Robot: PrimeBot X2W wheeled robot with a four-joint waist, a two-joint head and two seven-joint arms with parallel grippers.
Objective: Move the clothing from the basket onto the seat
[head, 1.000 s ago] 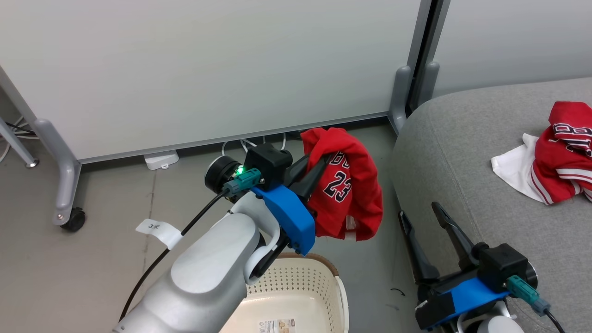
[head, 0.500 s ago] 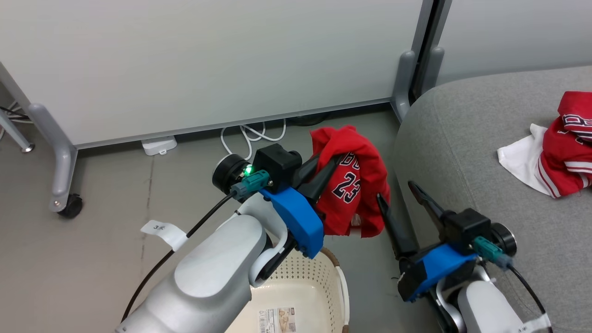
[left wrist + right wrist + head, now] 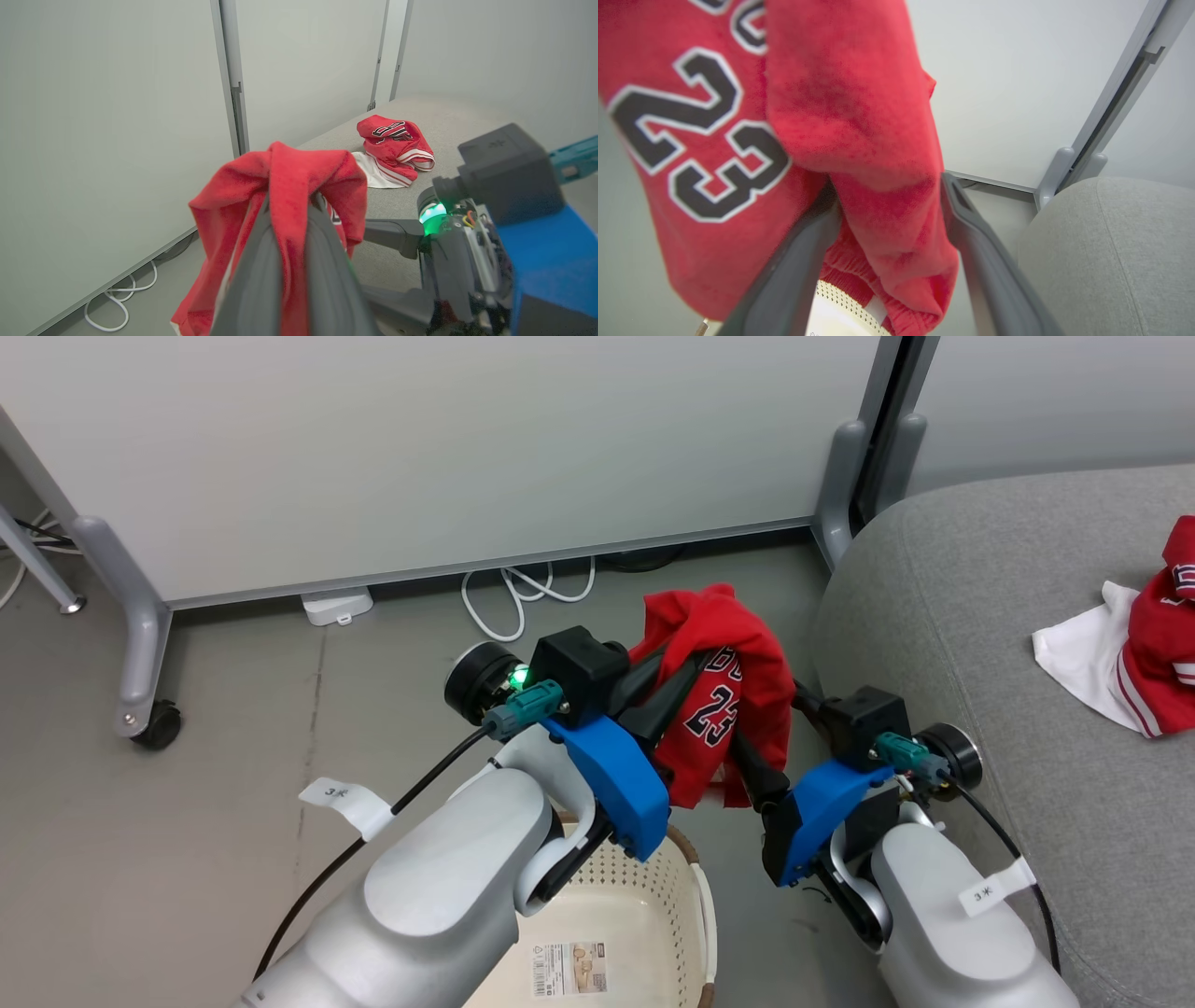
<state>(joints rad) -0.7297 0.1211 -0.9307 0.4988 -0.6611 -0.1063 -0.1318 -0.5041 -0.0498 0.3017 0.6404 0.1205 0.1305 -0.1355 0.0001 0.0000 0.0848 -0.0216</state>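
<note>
Jersey (image 3: 747,644) in left pincer (image 3: 688,670), second garment (image 3: 1162,653) on seat (image 3: 952,616), one basket (image 3: 644,910)

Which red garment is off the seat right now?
The number 23 garment, pinched in the left claw; the other garment lies bunched on the grey seat.

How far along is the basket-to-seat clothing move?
Done: one red-and-white bundle lies on the seat. In hand: the left claw is shut on a red number-23 garment, held clear of the basket; the right claw, open, straddles its hanging fold. Left: carrying that garment onto the seat.
</note>
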